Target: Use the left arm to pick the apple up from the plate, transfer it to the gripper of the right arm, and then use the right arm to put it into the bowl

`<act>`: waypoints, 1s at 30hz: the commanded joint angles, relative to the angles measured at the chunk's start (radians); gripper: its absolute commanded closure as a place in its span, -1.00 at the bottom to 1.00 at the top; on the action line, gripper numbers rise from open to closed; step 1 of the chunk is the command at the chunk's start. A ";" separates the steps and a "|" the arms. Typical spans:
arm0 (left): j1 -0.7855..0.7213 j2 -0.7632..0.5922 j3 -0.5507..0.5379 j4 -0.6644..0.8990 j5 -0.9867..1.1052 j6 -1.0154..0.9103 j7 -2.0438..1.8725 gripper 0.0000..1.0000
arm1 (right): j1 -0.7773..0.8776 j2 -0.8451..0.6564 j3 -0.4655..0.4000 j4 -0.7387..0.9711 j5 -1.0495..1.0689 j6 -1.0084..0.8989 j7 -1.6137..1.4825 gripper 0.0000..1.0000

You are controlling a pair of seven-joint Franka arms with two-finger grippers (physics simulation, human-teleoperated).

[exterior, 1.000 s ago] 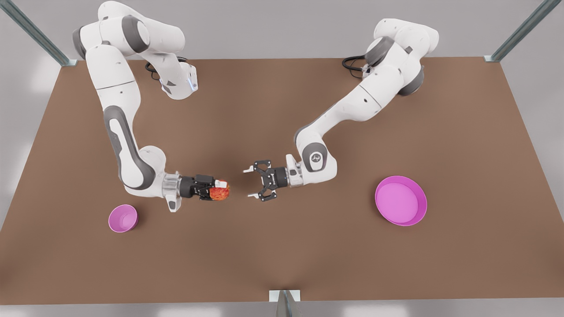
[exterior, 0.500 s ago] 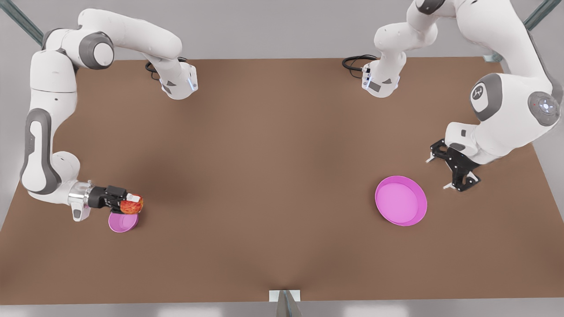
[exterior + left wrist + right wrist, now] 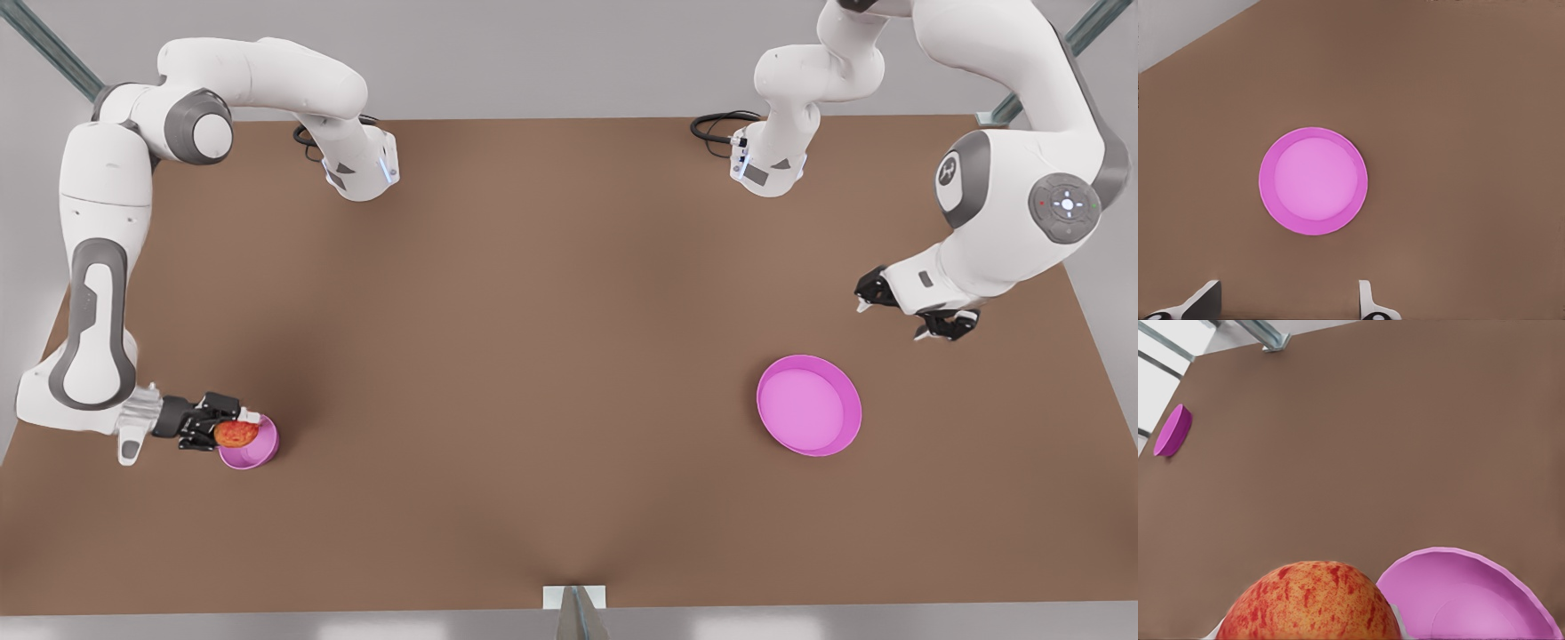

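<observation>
The red and yellow apple [image 3: 237, 434] [image 3: 1313, 603] is held in my right gripper [image 3: 229, 433], which is shut on it at the front view's left. It hangs over the far-left rim of the small pink bowl [image 3: 260, 450] [image 3: 1471, 603]. The wide magenta plate [image 3: 809, 405] [image 3: 1313, 181] [image 3: 1173, 431] lies bare at the front view's right. My left gripper [image 3: 891, 320] [image 3: 1285, 303] hovers open beyond the plate, with nothing between its fingers [image 3: 1367, 300].
The brown table [image 3: 533, 356] stretches between bowl and plate. Metal frame posts [image 3: 1049, 62] stand at its far corners and a bracket [image 3: 575, 600] at the near edge. Both arm bases [image 3: 360, 169] sit along the far edge.
My right gripper has carried the apple leftward and down from mid-table to the bowl's rim. My left gripper has pulled back to the far right, past the plate, and risen.
</observation>
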 commanded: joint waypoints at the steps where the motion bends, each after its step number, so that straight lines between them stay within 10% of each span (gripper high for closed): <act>1: 0.002 -0.001 0.000 0.000 0.001 -0.018 -0.499 -1.00 | 0.001 -0.001 0.002 0.006 -0.089 0.142 -0.030 -0.58; 16: 0.002 -0.001 0.000 0.000 0.001 -0.019 -0.500 -1.00 | 0.004 -0.068 0.016 0.008 -0.231 0.149 -0.008 -1.00; 20: 0.000 -0.001 -0.002 0.000 0.001 -0.019 -0.500 -1.00 | 0.223 -0.392 0.103 0.008 -0.750 -0.147 0.741 -1.00; 26: 0.000 -0.001 -0.002 0.008 0.003 -0.018 -0.500 -1.00 | 0.337 -0.525 0.178 0.095 -0.808 -0.358 1.167 -1.00; 27: -0.001 -0.001 -0.002 0.008 0.003 -0.018 -0.500 -1.00 | 0.337 -0.612 0.154 0.015 -0.801 -0.333 1.155 -1.00; 28: 0.000 -0.001 -0.002 0.008 0.003 -0.018 -0.499 -1.00 | 0.532 -0.706 -0.117 -0.136 -0.736 -0.252 1.153 -1.00; 30: 0.000 -0.001 -0.002 0.010 0.003 -0.018 -0.500 -1.00 | 0.586 -0.686 -0.190 -0.144 -0.706 -0.206 1.132 -1.00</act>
